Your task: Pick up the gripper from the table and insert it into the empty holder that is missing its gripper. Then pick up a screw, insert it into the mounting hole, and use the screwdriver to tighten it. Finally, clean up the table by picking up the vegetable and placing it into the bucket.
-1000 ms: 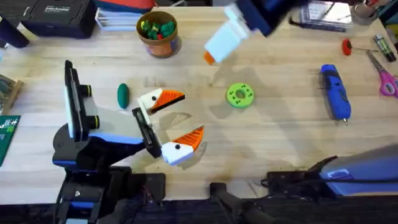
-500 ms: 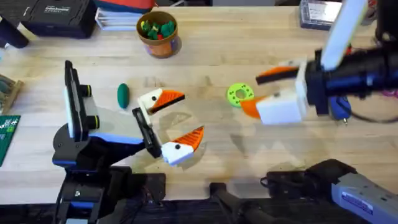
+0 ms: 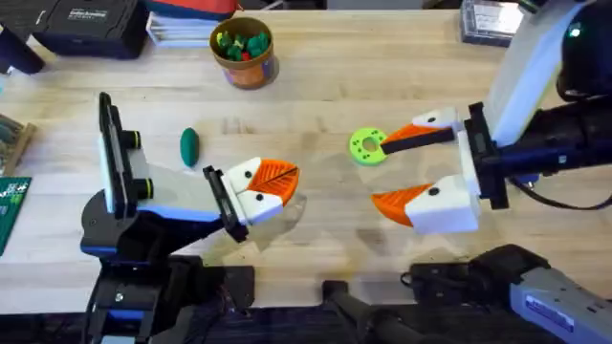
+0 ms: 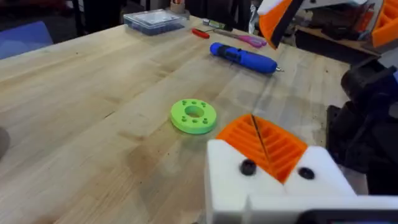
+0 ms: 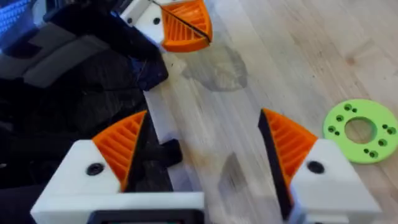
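Beyond my left claw point(image 3: 282, 179), off to its left, the small smooth dark-green oval toy vegetable point(image 3: 188, 146) lay on the wooden bench point(image 3: 316, 96). I judged it light, hard and slippery, best pinched across its narrow middle. That claw was closed, empty; my right claw point(image 3: 382, 174) gaped wide.

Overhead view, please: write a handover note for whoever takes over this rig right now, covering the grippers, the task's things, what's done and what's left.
Left gripper: fingers shut, nothing between them.
Right gripper: fingers open and empty, one fingertip beside the green disc.
Vegetable: lying on the table, outside the bucket.
Screwdriver: lying on the table, in neither gripper.
Done: cannot tell for the gripper mounting and the screw.
Left: at least the vegetable into the bucket. Check the mounting and the screw before cleaning up.
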Action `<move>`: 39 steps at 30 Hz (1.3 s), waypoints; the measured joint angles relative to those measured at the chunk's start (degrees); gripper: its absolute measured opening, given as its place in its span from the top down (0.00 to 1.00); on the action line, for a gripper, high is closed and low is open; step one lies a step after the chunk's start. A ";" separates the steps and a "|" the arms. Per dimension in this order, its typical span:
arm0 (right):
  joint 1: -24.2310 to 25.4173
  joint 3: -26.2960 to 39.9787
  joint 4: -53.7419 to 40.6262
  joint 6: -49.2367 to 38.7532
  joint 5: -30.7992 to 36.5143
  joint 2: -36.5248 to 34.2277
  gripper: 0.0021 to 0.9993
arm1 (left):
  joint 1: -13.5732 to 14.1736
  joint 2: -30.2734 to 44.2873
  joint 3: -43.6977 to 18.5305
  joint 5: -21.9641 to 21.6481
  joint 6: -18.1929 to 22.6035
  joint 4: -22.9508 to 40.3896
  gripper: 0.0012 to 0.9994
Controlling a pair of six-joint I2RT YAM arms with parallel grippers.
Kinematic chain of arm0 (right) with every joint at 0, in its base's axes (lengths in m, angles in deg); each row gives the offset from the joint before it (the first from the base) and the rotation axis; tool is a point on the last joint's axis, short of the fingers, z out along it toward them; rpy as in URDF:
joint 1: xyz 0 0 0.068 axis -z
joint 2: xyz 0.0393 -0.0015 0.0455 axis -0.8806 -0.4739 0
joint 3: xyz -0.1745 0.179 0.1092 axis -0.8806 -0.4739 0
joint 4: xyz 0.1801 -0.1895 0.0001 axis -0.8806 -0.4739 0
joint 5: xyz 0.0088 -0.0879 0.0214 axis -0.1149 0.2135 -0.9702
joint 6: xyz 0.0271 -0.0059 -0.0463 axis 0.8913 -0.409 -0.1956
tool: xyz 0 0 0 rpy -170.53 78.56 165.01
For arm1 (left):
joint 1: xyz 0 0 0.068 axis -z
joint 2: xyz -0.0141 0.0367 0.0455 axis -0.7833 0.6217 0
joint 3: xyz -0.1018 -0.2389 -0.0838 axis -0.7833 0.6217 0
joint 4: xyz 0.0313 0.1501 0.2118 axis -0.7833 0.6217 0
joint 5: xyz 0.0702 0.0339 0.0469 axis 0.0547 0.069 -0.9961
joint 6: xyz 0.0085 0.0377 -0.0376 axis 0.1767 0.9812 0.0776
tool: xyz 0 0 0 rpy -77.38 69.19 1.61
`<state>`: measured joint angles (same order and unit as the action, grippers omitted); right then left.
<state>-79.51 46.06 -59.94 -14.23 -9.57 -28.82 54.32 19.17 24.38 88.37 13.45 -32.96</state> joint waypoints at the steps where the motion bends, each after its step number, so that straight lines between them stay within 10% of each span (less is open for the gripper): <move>1: 0.00 0.00 0.02 -0.45 -0.19 0.02 0.00 | 0.00 0.00 0.01 0.00 0.02 -0.01 0.99; 17: 0.00 0.00 0.56 -2.12 -0.17 0.00 0.00 | 0.00 0.00 0.01 0.00 0.02 0.01 0.99; 25: 2.16 0.00 5.46 6.47 11.64 0.01 0.01 | 0.00 0.00 -0.01 0.00 0.01 0.01 0.99; 39: 26.38 1.83 8.76 13.94 30.72 -8.93 0.01 | 0.00 0.00 0.00 0.00 0.02 0.01 0.99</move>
<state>-53.13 47.88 -51.18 -0.28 21.15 -37.74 54.32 19.17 24.38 88.37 13.47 -32.95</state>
